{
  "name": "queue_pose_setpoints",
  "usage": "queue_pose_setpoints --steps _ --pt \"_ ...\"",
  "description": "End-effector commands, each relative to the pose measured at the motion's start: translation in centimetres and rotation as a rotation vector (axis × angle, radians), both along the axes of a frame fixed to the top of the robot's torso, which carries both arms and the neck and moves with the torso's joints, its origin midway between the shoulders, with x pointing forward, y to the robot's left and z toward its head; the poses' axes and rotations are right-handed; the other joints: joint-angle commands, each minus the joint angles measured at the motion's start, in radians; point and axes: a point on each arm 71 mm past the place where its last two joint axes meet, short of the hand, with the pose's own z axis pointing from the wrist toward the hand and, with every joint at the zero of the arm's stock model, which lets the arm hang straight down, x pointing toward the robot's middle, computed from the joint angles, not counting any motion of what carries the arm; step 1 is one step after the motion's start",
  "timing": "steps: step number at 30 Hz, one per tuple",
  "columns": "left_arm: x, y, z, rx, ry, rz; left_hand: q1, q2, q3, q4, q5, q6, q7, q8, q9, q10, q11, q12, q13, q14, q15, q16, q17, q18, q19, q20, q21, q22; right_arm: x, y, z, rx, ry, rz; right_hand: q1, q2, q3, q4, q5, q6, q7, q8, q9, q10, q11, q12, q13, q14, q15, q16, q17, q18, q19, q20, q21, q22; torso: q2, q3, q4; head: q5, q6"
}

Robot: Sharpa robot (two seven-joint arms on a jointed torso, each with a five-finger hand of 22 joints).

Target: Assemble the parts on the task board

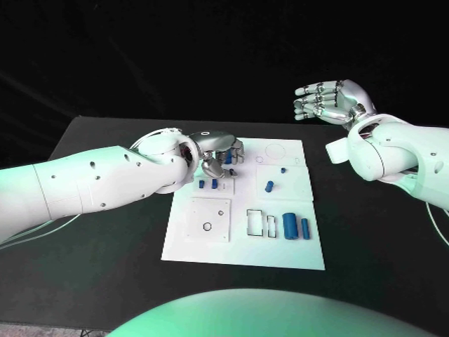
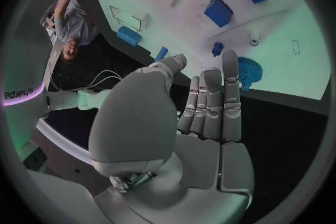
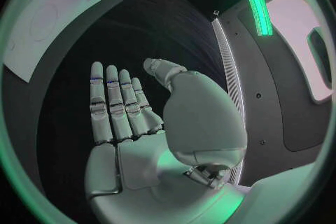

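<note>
Risk comes first from the left hand (image 1: 217,146), which hangs low over the far left corner of the white board (image 1: 285,256). Its fingers are straight and lie side by side, with the thumb set a little apart, and it holds nothing. Just past its fingertips (image 2: 231,59) lies a blue gear (image 2: 249,70); whether they touch the gear or only come near it I cannot tell. If the hand goes down or forward without opening, I judge the flat fingers may push the gear along the board instead of taking it. They could also knock the small blue pegs (image 1: 208,184) that stand just beside the hand, toward the robot.

Beyond the hand, further along the board, more blue parts lie loose: a short one (image 1: 270,186) near the middle and two long ones (image 1: 297,227) close to the near edge, beside some slots. Not all parts are in place yet, it seems.

Left arm reaches low across the table, wrist bent over the board. The right hand (image 1: 325,100) is raised well apart from the board, off its far right corner, with the palm open, the fingers nearly straight and loosely together, the thumb out, and nothing in it.
</note>
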Motion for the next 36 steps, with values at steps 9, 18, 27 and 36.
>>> queue_pose_setpoints --steps 9,18,27,36 --pt "0.7 -0.6 -0.9 0.155 -0.021 -0.009 0.024 0.001 0.036 0.018 -0.001 0.084 -0.001 -0.058 -0.029 0.021 -0.006 -0.048 -0.056 0.055 0.002 0.11 0.029 0.009 0.0 0.007 0.07 0.062 0.0 0.1 0.1 -0.003 -0.011 0.015 0.002 0.003 -0.002 -0.004 -0.004 0.009 0.046 -0.006 -0.002 0.006 0.0 -0.007 0.0 0.007 0.003 -0.003 -0.002 0.01 0.006 0.001 -0.005 -0.001 -0.001 -0.0003 0.001 0.0 0.0" --pt "1.3 -0.7 -1.3 0.188 -0.003 0.002 0.036 0.003 0.067 0.01 -0.001 0.104 0.0 -0.09 -0.037 0.042 -0.005 -0.082 -0.084 0.048 0.002 0.117 -0.002 0.009 -0.012 0.009 0.09 0.083 -0.1 0.2 0.1 -0.001 -0.01 0.016 -0.002 0.004 -0.003 -0.002 -0.002 0.01 0.048 -0.007 -0.002 0.006 0.001 -0.009 0.0 0.008 0.004 -0.005 -0.003 0.009 0.006 0.002 -0.005 -0.003 0.0 -0.0008 0.0004 0.002 0.0" --pt "1.6 -0.7 -1.5 0.202 0.007 0.007 0.034 0.0 0.076 0.007 -0.002 0.114 0.004 -0.102 -0.039 0.049 -0.004 -0.096 -0.095 0.05 0.002 0.126 -0.008 0.01 -0.017 0.01 0.099 0.092 -0.1 0.2 0.1 0.001 -0.008 0.017 -0.003 0.004 -0.004 -0.001 -0.002 0.01 0.049 -0.008 -0.003 0.006 0.002 -0.009 0.0 0.008 0.004 -0.006 -0.003 0.009 0.006 0.002 -0.005 -0.003 0.0 -0.0005 -0.0001 0.002 0.0" --pt "1.7 -1.1 -1.8 0.219 0.029 -0.007 0.035 0.006 0.089 0.001 -0.002 0.133 0.007 -0.112 -0.039 0.073 -0.008 -0.105 -0.105 0.058 0.0 0.142 -0.005 0.01 -0.022 0.009 0.11 0.103 0.0 0.3 0.0 0.003 -0.008 0.018 -0.005 0.006 -0.004 0.0 -0.001 0.011 0.05 -0.008 -0.003 0.007 0.003 -0.01 0.0 0.008 0.004 -0.007 -0.004 0.009 0.006 0.002 -0.005 -0.004 0.001 -0.0008 0.0 0.001 0.0"
